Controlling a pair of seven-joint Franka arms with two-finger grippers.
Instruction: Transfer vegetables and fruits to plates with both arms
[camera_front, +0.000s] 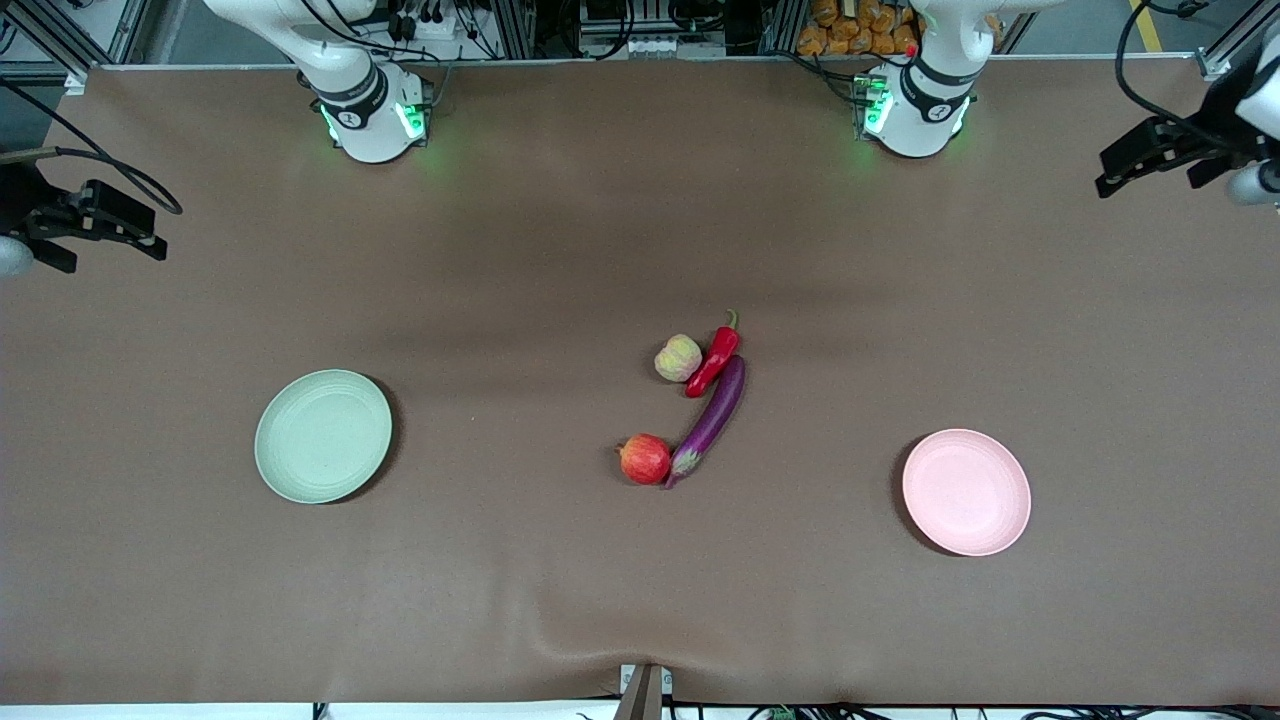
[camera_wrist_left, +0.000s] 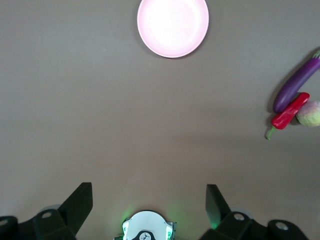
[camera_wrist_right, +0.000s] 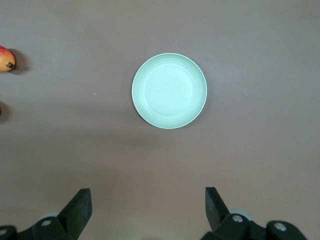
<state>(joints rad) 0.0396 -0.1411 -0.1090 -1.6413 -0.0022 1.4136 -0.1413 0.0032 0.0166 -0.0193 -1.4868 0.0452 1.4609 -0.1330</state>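
Both grippers are held high at the table's ends in the front view: the left gripper (camera_front: 1125, 175) at its own end, the right gripper (camera_front: 130, 232) at the other, each empty. A pale green plate (camera_front: 323, 436) and a pale pink plate (camera_front: 966, 491) are seen bare. Between them a glossy purple eggplant (camera_front: 712, 418) is touched by a red chili pepper (camera_front: 714, 358); a ribbed yellow-green fruit (camera_front: 678, 357) and a red fruit (camera_front: 645, 459) lie beside.

Left wrist view: fingers (camera_wrist_left: 77, 205) are spread wide, nothing held.

Right wrist view: fingers (camera_wrist_right: 78, 207) likewise.

- No text, label, brand or number can be read anywhere.
- The arm bases carry small dark marks, too small to make out.
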